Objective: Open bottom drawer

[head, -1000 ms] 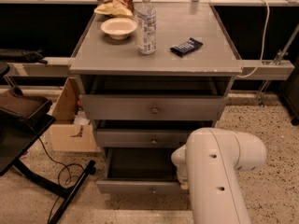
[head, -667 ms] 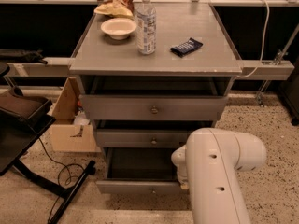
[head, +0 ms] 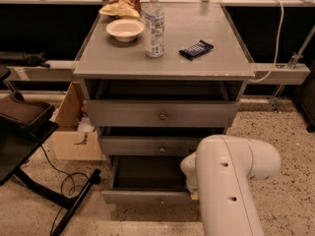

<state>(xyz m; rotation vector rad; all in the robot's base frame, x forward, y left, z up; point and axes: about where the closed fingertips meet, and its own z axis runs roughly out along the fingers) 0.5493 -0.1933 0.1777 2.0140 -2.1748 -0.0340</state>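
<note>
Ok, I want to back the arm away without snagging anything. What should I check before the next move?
1. Is the bottom drawer open? It is pulled out with its dark inside showing: ok.
2. Is the knob free? It shows at the front's centre with nothing on it: ok.
3. Where is the gripper? It is partly hidden behind the arm, low at the drawer's right: seen.
4. Is the bottle on top steady? It stands upright, away from the edges: ok.
5. Is the stand leg clear of the drawer? It ends near the drawer's left corner, and contact can't be judged: cannot tell.
</note>
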